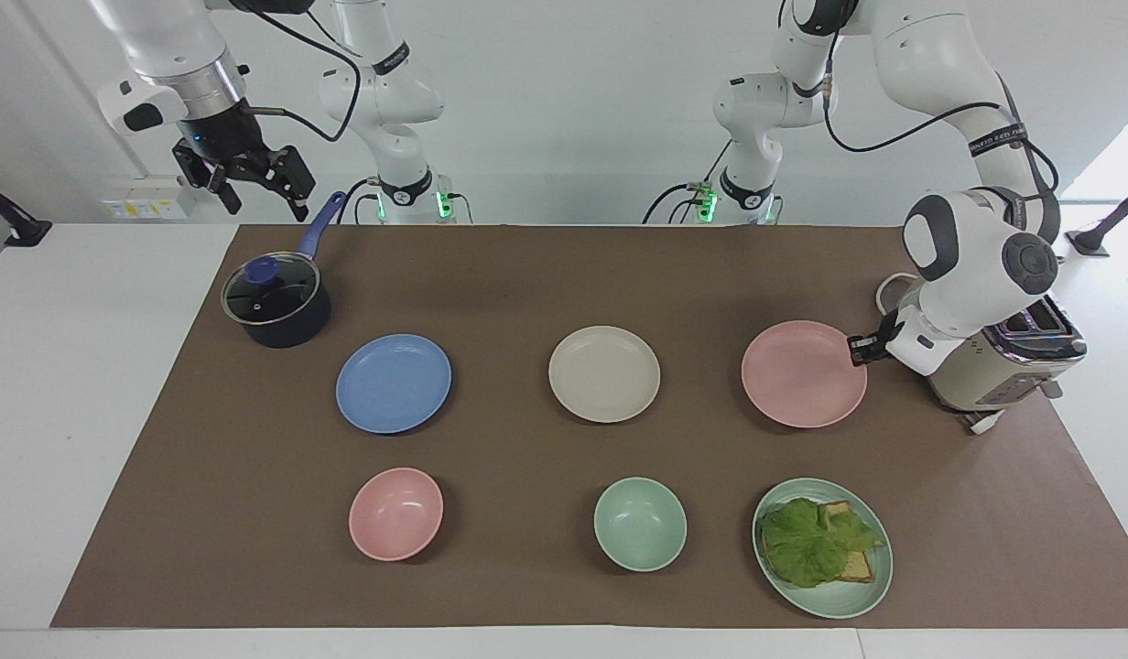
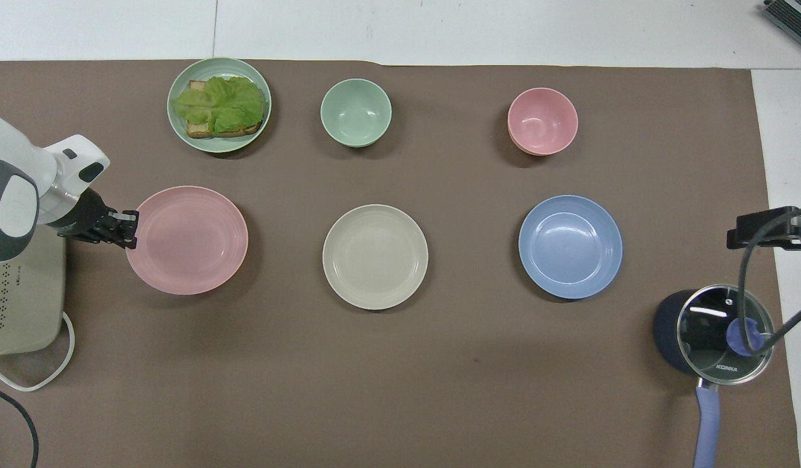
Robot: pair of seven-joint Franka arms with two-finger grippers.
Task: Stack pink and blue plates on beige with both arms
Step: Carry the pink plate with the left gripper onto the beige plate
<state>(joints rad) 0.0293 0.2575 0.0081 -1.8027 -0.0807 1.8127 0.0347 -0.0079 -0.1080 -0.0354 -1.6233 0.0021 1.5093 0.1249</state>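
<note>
Two grippers are mine. My left gripper (image 1: 855, 347) is clamped on the rim of the pink plate (image 1: 802, 373), which hangs clear of the brown mat (image 1: 527, 275) just beside the toaster (image 1: 1003, 366). Past the plate from that gripper the beige plate (image 1: 604, 373) lies flat on the mat, and then the blue plate (image 1: 394, 383). My right gripper (image 1: 253, 183) waits with fingers apart, above the saucepan (image 1: 276, 302).

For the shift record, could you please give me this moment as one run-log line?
left gripper: shut on pink plate rim, plate lifted | right gripper: open, waiting above pot | blue plate, beige plate: on table, unstacked
</note>
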